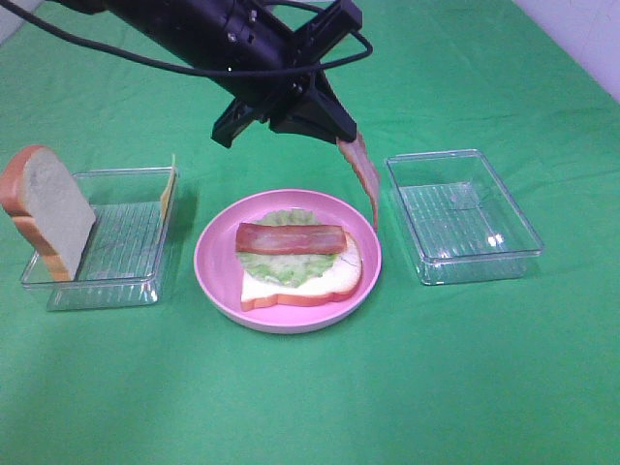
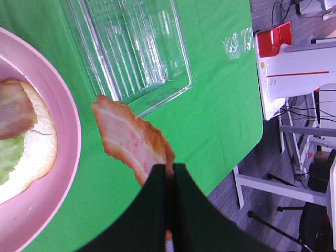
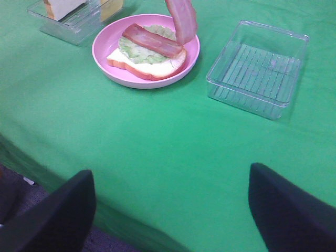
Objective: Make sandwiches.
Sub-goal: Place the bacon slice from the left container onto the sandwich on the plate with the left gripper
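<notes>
On pink plate (image 1: 205, 260): bread slice (image 1: 320, 286), lettuce (image 1: 281, 266), one bacon strip (image 1: 291, 237), stacked. Above plate's rim: second bacon strip (image 1: 366, 179), dangling, clamped in left pincer (image 1: 341, 134). Well away from plate: right pincer (image 3: 170, 205), jaws apart, empty.

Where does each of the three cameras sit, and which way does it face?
Exterior high: above the table, looking down on the plate and right tray; the left arm and left pincer show.
Left wrist: on the left arm, looking along the shut left pincer at the bacon strip it holds, past the table's edge.
Right wrist: low near the table's edge, facing across to the plate; the open right pincer shows.
Shared: all three show the bacon strip, plate and right tray.
</notes>
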Robot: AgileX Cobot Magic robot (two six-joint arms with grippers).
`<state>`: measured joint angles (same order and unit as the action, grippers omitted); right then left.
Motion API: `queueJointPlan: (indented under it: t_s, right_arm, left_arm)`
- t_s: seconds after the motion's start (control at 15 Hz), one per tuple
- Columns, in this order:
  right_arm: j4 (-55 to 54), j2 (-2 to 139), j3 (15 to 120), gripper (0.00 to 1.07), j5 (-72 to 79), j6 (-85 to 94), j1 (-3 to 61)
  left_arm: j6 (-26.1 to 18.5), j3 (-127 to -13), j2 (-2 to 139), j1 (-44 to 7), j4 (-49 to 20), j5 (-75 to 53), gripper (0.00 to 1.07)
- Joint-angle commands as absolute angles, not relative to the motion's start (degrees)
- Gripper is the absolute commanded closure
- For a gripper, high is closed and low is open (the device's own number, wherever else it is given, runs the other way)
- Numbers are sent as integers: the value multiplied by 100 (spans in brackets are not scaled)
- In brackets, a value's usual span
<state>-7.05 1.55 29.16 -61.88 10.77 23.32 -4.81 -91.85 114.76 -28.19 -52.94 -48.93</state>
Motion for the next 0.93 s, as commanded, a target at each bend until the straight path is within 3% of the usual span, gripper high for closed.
queueJointPlan:
  t_s: [0.07,0.13,0.2,0.33,0.8,0.93]
  right_arm:
    - [-722,103,2893,31,-6125,1117,2326]
    - [-722,103,2893,31,-6125,1117,2326]
    - [-722,103,2893,31,-6125,1117,2326]
    - [-722,103,2893,31,-6125,1117,2326]
    - [-722,103,2893,31,-6125,1117,2326]
    - [-722,103,2893,31,-6125,1117,2326]
  left_arm:
    - [-590,-9202,11809,-2871,-4750,-5139,107]
    - [-367,-9202,11860,-2871,-4234,-5220,107]
    - [206,-9196,11883,-2871,-3329,-5265,107]
    - [848,-9196,11883,-2871,-2217,-5180,107]
    - [871,-9196,11883,-2871,-1988,-4721,105]
    - [1066,-9196,11883,-2871,-2005,-4641,82]
